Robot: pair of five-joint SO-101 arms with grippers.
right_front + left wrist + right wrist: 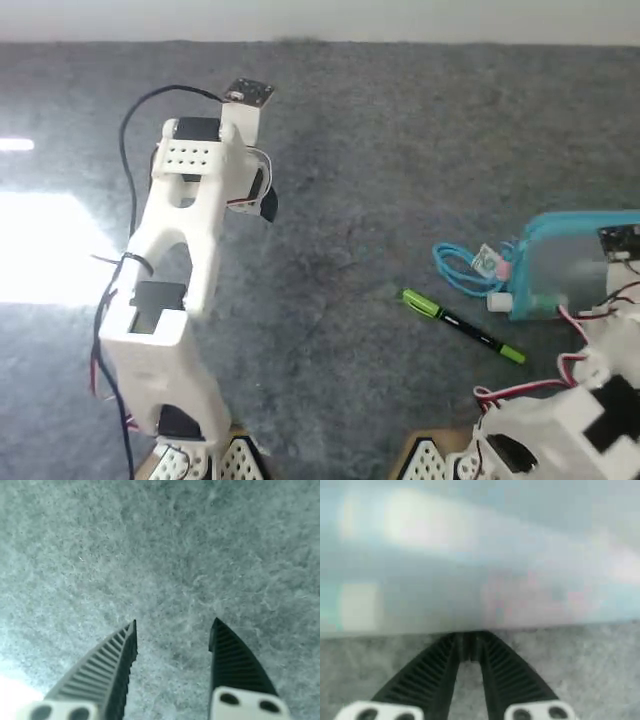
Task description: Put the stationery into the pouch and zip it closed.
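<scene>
My right fingers (440, 672) pinch the pouch (560, 262) rim at six o'clock; I'd hold that steady and send the wide-spread left fingers (112, 667) toward the pen (462, 325).

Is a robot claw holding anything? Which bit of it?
The right gripper seems pinched on the edge of the frosted blue-trimmed plastic pouch. The left gripper is open, holding nothing.

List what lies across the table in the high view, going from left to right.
Left gripper → green pen → pouch. The blue cord is left out because it lies above the pen across the same stretch.
</scene>
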